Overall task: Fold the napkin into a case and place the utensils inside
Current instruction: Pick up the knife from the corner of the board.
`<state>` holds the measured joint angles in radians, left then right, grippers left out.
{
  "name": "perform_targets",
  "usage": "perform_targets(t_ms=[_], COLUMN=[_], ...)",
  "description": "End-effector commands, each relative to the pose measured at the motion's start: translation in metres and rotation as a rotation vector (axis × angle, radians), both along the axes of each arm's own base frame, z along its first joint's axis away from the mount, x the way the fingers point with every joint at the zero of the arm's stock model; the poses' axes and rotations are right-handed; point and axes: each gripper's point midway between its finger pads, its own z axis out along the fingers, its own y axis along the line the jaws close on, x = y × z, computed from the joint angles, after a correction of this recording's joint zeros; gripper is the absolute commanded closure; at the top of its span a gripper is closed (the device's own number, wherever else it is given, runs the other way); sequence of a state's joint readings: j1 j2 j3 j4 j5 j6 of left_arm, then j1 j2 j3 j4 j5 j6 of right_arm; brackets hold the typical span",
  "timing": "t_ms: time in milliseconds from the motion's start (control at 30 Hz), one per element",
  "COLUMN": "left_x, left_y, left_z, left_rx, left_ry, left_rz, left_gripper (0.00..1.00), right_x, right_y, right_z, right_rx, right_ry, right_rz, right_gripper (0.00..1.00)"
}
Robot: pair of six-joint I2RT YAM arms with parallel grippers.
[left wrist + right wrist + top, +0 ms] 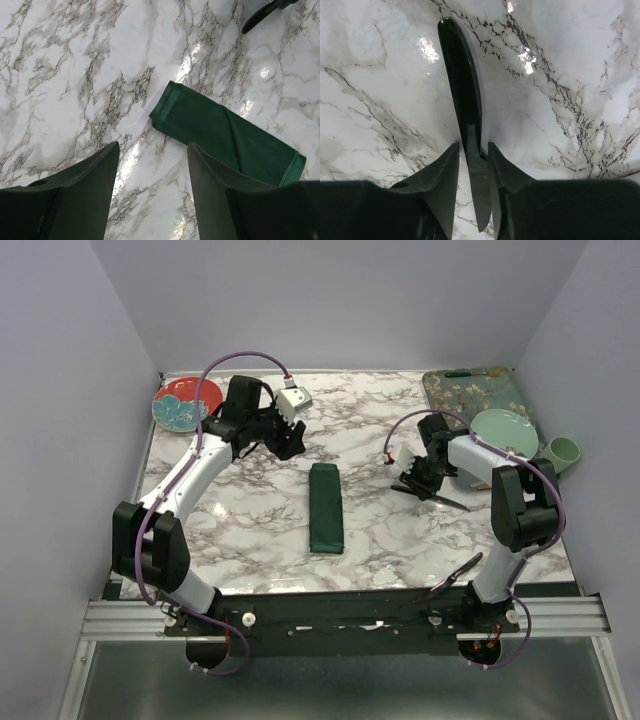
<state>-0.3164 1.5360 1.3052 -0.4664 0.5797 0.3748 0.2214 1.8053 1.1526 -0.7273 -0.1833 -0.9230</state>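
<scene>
3 plain grey-lilac walls (pixel 330 300) around white marble table (pixel 250 530) w/ glare spots; metal rail (pixel 130 618) in front.

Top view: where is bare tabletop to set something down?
Bare marble lies between the case and the left arm, and at the far middle, from that arm's wrist to the tray. Crowded: the right side, with utensils, right arm, green plate, cup.

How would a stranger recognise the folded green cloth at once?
On the marble table, look at the middle, between the left arm and the right arm. A long, narrow, dark green napkin case lies flat there. It is the only cloth, and nothing touches it.
</scene>
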Motion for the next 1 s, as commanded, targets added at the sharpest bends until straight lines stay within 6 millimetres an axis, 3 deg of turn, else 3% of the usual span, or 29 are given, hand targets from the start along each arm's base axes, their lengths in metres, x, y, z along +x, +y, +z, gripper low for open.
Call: perform_targets(t_ms=[0,67,100,167,300,467,567,800,833,867,967], left_x=[0.004,0.007,0.008,0.009,0.009,0.003,0.0,-0.017,-0.022,-0.026,-0.045], left_y=[-0.002,-0.002,-0.003,-0.003,-0.003,-0.005,-0.009,-0.051,-0.066,-0.068,-0.096], left_z=[-0.006,-0.006,-0.004,-0.004,0.0,0.011,0.016,0.027,0.042,0.031,0.037], left_rx=[0.011,0.012,0.011,0.009,0.015,0.025,0.06,0.176,0.16,0.188,0.198], left_ry=[0.022,0.018,0.015,0.01,-0.011,-0.075,-0.151,-0.517,-0.619,-0.669,-0.897], left_rz=[0.011,0.011,0.011,0.009,-0.004,-0.058,-0.115,-0.342,-0.374,-0.411,-0.521], left_gripper=[0.34,0.34,0.34,0.34,0.34,0.32,0.31,0.21,0.2,0.19,0.19], right_x=[0.004,0.004,0.005,0.003,0.001,0.011,0.005,-0.006,-0.008,-0.011,-0.017], right_y=[-0.005,-0.004,-0.004,-0.003,0.012,0.049,0.068,0.121,0.126,0.136,0.152], right_z=[-0.017,-0.019,-0.017,-0.018,0.006,0.07,0.1,0.162,0.167,0.179,0.197], right_rx=[-0.046,-0.052,-0.052,-0.048,0.041,0.24,0.352,0.698,0.733,0.803,0.924], right_ry=[0.014,0.026,0.032,0.055,0.072,0.064,0.111,0.322,0.373,0.422,0.567], right_rz=[0.057,0.066,0.06,0.042,0.002,-0.073,-0.113,-0.242,-0.284,-0.28,-0.329], right_gripper=[0.71,0.84,0.99,0.99,0.99,0.99,0.99,0.99,0.99,0.99,0.99])
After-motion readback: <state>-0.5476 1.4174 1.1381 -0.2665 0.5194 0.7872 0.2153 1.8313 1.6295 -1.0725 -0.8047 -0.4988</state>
